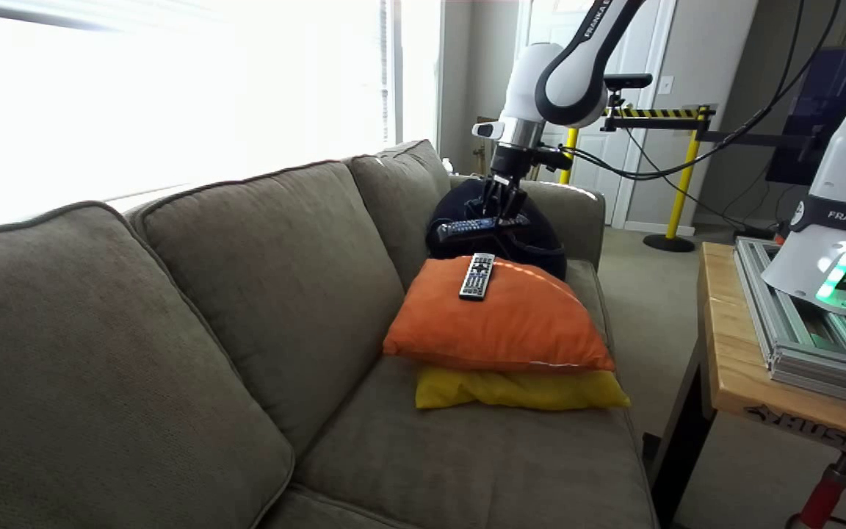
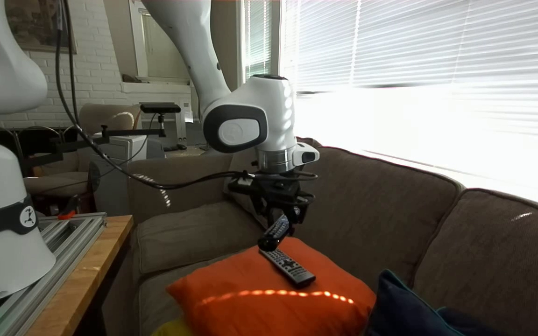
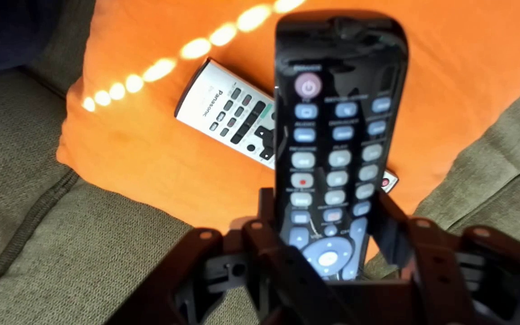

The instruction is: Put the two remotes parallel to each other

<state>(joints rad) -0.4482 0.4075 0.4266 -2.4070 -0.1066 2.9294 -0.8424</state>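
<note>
The black remote [image 1: 465, 228] is held in my gripper [image 1: 505, 209], raised above the orange cushion. It also shows in an exterior view [image 2: 274, 232] and, large, in the wrist view [image 3: 332, 144], with the gripper's fingers [image 3: 325, 212] shut on its two long sides. Its lower end is hidden behind the gripper. The grey remote with a pale face [image 1: 477, 276] lies on the orange cushion [image 1: 496, 327]; it also shows in an exterior view [image 2: 291, 267]. In the wrist view the grey remote [image 3: 217, 108] lies under the black one, crossed at an angle, its middle hidden.
A yellow cushion [image 1: 518, 391] lies under the orange one on the couch seat [image 1: 452, 463]. A dark blue-black bundle [image 1: 460, 202] sits beyond the orange cushion. The couch backrest [image 1: 261, 257] runs along one side. A wooden table [image 1: 724, 330] carries the arm's base.
</note>
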